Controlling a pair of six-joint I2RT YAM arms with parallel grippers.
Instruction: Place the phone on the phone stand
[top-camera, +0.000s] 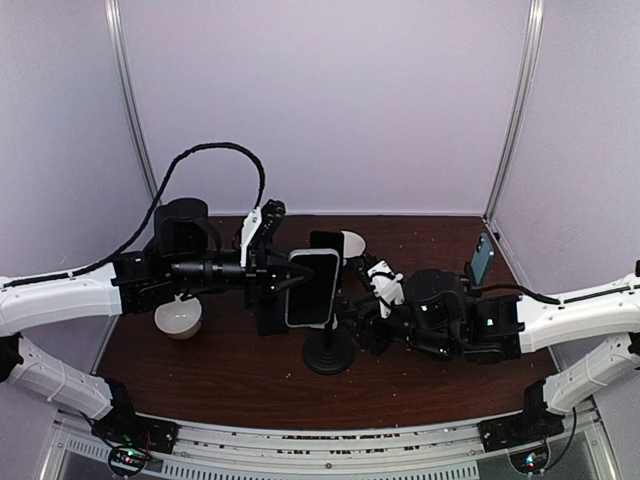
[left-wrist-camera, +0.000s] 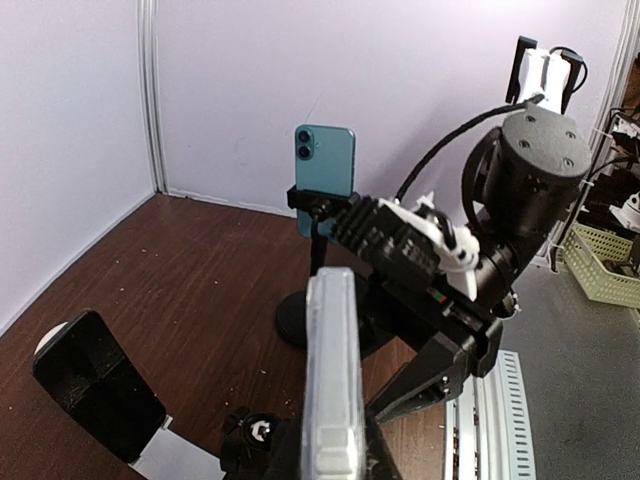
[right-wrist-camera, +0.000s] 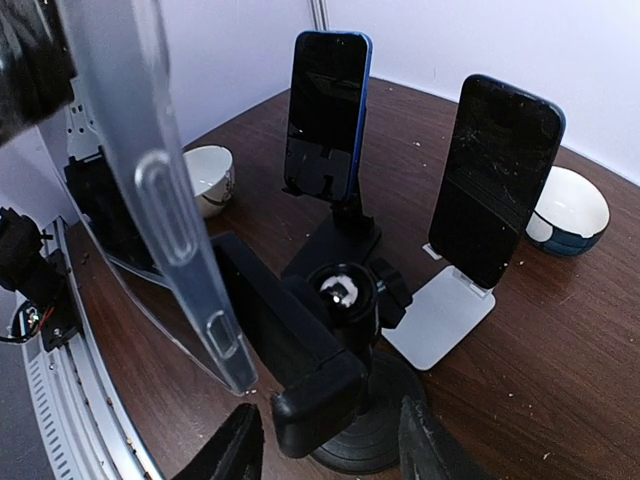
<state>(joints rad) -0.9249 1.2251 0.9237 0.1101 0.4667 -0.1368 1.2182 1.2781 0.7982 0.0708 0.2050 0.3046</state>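
Top external view has the phone (top-camera: 313, 288) held up off the table (top-camera: 200, 372), directly over the black phone stand (top-camera: 328, 352). Its long axis is close to upright with a lean, and its dark screen faces the camera. From the left wrist it appears edge-on, a clear-cased sliver rising from the bottom of the frame. The left gripper (top-camera: 280, 290) is clamped on the phone's left long side, with its arm stretched level from the left edge to the middle of the table. The right arm reaches in low from the right. From its wrist, the right gripper (right-wrist-camera: 330, 425) stands partly spread, with one of its fingers (right-wrist-camera: 238, 448) on each side of the stand's cradle; I cannot tell whether either pad touches it. In that view the phone leans across the upper left, side buttons toward the lens and top end cut off by the frame. From above, the phone covers the stand's head, and from the left wrist it hides the left gripper's tips.
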